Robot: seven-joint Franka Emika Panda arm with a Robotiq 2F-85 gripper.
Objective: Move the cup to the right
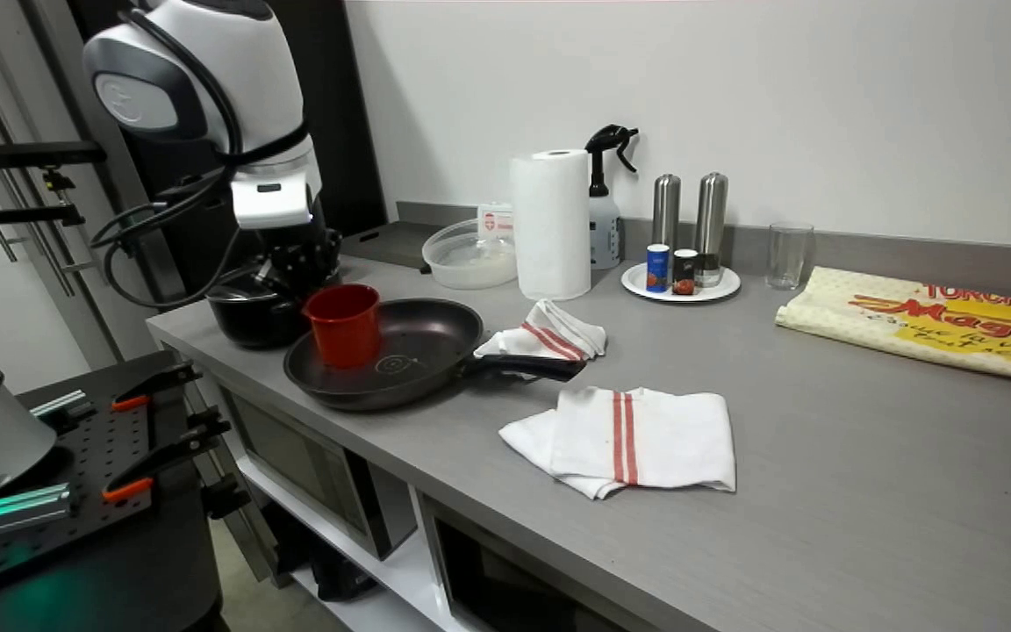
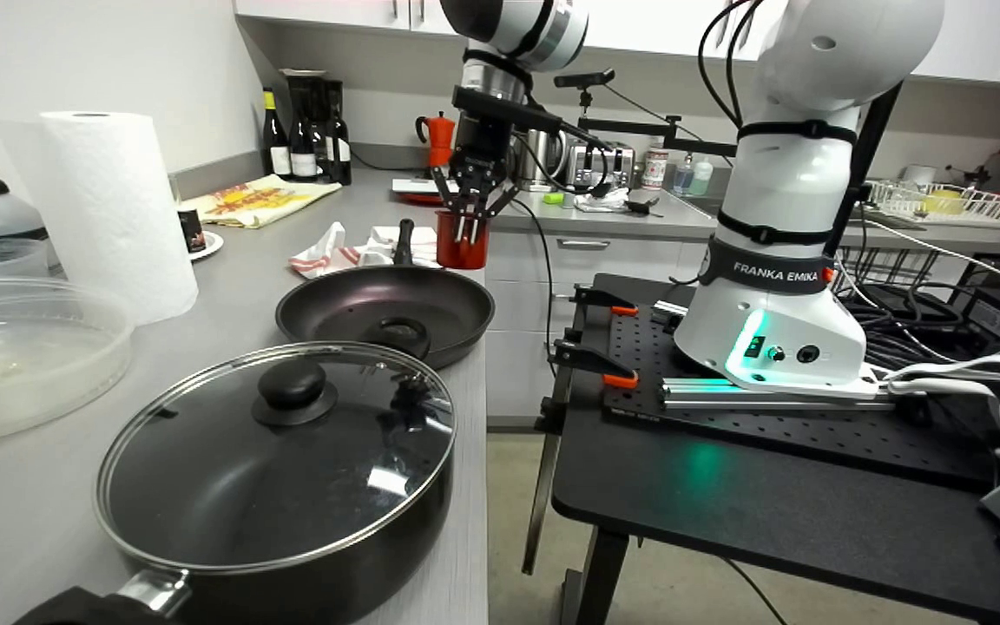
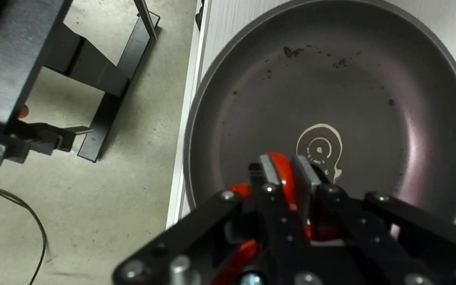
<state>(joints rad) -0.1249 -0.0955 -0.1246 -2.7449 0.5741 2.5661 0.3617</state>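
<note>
- Tool (image 2: 466,231) is gripping the cup (image 1: 347,326); its fingers (image 3: 269,170) are standing nearly together, a strip of red showing between them. Which part of the cup they are pinching, cannot tell.
- Cup is hanging upright over the pan (image 2: 352,304), raised off it.
- Pan is sitting near the edge of the desk (image 1: 821,491).
- Lidded pot (image 2: 335,573) is standing just beside the pan.
- Folded towel (image 1: 646,439) is lying near the pan.
- Paper roll (image 1: 552,224) is standing beside the clear tub (image 1: 470,276).
</note>
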